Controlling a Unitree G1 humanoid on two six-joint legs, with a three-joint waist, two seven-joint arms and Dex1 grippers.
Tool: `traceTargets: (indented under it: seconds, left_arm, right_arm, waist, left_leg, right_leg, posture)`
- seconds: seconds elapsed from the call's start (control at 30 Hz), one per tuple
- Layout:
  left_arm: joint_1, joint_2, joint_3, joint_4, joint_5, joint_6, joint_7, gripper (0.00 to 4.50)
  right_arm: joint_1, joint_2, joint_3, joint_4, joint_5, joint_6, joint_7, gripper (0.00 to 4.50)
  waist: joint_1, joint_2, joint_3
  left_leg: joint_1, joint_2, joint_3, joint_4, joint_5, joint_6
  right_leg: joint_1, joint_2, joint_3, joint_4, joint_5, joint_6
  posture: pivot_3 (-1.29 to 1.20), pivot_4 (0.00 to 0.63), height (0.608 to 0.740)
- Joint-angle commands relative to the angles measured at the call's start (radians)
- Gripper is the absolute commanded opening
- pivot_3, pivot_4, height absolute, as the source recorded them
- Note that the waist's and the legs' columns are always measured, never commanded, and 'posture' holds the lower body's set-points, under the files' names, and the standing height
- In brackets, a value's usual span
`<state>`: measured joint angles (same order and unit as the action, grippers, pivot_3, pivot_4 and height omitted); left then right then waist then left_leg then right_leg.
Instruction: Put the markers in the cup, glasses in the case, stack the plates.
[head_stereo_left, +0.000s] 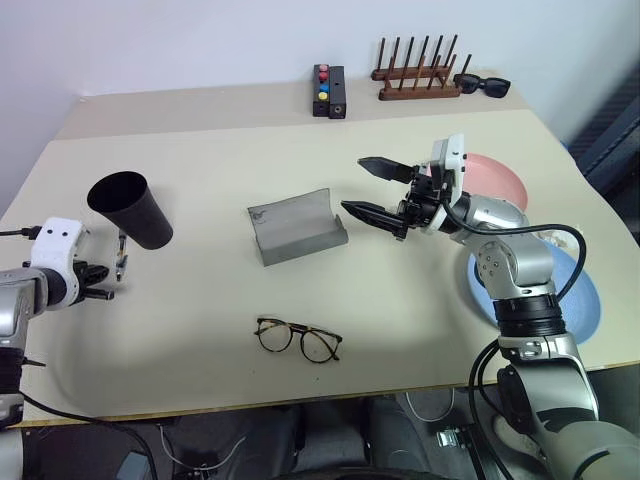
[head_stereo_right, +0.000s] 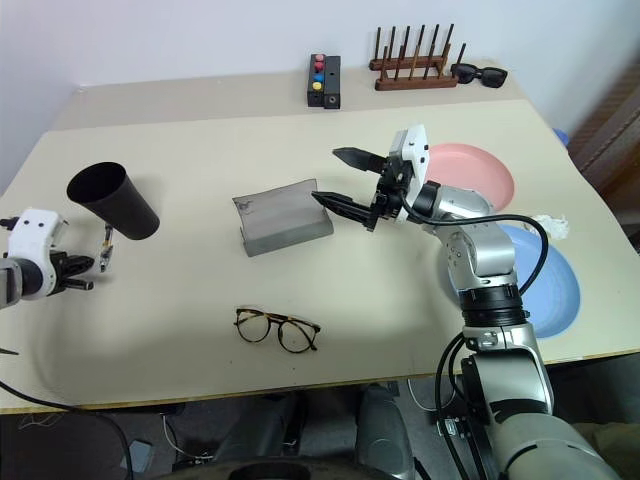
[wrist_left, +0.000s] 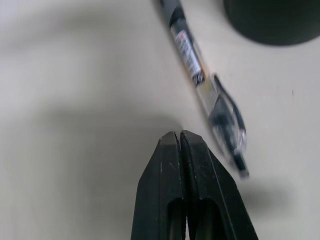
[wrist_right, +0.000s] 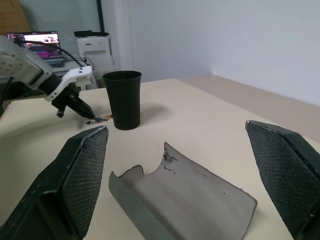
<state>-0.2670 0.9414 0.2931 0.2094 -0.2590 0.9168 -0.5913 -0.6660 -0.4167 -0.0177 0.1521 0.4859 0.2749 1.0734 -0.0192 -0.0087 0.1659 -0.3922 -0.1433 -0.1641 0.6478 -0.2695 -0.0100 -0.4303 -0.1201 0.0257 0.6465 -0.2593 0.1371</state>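
The left gripper (wrist_left: 180, 137) is sitting low over the table (head_stereo_left: 200, 330) at its left side, its two black fingers pressed together on nothing, and the marker (wrist_left: 205, 95) is lying just beside the tips rather than between them. In the left wrist view the marker's long axis is running slantwise away from the fingertips toward the base of the cup (head_stereo_left: 130, 208), its clipped end nearest the gripper; whether the tips are grazing the barrel is hard to tell there. The cup is standing upright just beyond the marker, so the left arm is by far the nearer one for this pickup, and the judgement is that the jaws would have to part and straddle the barrel across its length. The left gripper is pointing forward and downward. The right gripper (head_stereo_left: 385, 190) is hanging well apart from all this, fingers spread wide and empty, aimed leftward over the open case (head_stereo_left: 297, 228). The glasses (head_stereo_left: 298, 338) are lying on the table nearer the robot than the case, and the pink and blue plates (head_stereo_left: 500, 180) are lying side by side at the right, not yet stacked
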Motion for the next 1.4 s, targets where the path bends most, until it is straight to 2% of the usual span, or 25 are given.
traceTargets:
  seconds: [0.03, 0.17, 0.3, 0.4, 0.57, 1.07, 1.4]
  left_arm:
    - [0.028, 0.009, 0.085, -0.067, -0.010, 0.012, 0.028, 0.05]
    - [0.040, 0.005, 0.146, -0.087, -0.029, 0.010, 0.042, 0.05]
    - [0.048, 0.002, 0.146, -0.107, -0.021, -0.002, 0.051, 0.05]
    - [0.042, -0.014, 0.141, -0.120, -0.032, 0.016, 0.059, 0.87]
    - [0.014, -0.035, 0.118, -0.121, -0.025, 0.029, 0.087, 3.35]
    - [-0.069, -0.149, 0.089, -0.172, -0.017, 0.129, 0.226, 3.35]
    - [-0.130, -0.205, 0.090, -0.143, 0.009, 0.181, 0.344, 3.35]
  right_arm:
    - [-0.017, -0.002, -0.020, -0.011, 0.011, -0.027, 0.011, 4.50]
    - [-0.022, 0.004, -0.017, 0.004, 0.008, -0.035, 0.017, 4.50]
    - [-0.026, 0.006, -0.015, 0.013, 0.006, -0.042, 0.019, 4.50]
    - [-0.025, 0.005, -0.015, 0.013, 0.007, -0.043, 0.019, 4.50]
    - [-0.020, 0.002, -0.016, 0.007, 0.008, -0.041, 0.018, 4.50]
    - [-0.004, -0.011, -0.024, -0.024, 0.013, -0.026, 0.003, 4.50]
    - [0.003, -0.013, -0.026, -0.026, 0.016, -0.026, -0.003, 4.50]
  waist:
    - [0.001, 0.000, 0.000]
    - [0.006, 0.000, 0.000]
    - [0.005, 0.000, 0.000]
    - [0.004, 0.000, 0.000]
    - [0.005, 0.000, 0.000]
    - [0.003, 0.000, 0.000]
    - [0.004, 0.000, 0.000]
  left_leg:
    - [0.000, 0.000, 0.000, 0.000, 0.000, 0.000]
    - [0.000, 0.000, 0.000, 0.000, 0.000, 0.000]
    - [0.000, 0.000, 0.000, 0.000, 0.000, 0.000]
    - [0.000, 0.000, 0.000, 0.000, 0.000, 0.000]
    - [0.000, 0.000, 0.000, 0.000, 0.000, 0.000]
    - [0.000, 0.000, 0.000, 0.000, 0.000, 0.000]
    - [0.000, 0.000, 0.000, 0.001, 0.000, 0.000]
  right_leg:
    - [0.000, 0.000, 0.000, 0.000, 0.000, 0.000]
    - [0.000, 0.000, 0.000, 0.000, 0.000, 0.000]
    - [0.000, 0.000, 0.000, 0.000, 0.000, 0.000]
    - [0.000, 0.000, 0.000, 0.000, 0.000, 0.000]
    - [0.000, 0.000, 0.000, 0.000, 0.000, 0.000]
    - [0.000, 0.000, 0.000, 0.000, 0.000, 0.000]
    - [0.000, 0.000, 0.000, 0.000, 0.000, 0.000]
  posture:
    - [0.00, 0.150, 0.740]
    - [0.00, 0.150, 0.740]
    - [0.00, 0.150, 0.740]
    - [0.00, 0.150, 0.740]
    - [0.00, 0.150, 0.740]
    - [0.00, 0.150, 0.740]
    - [0.00, 0.150, 0.740]
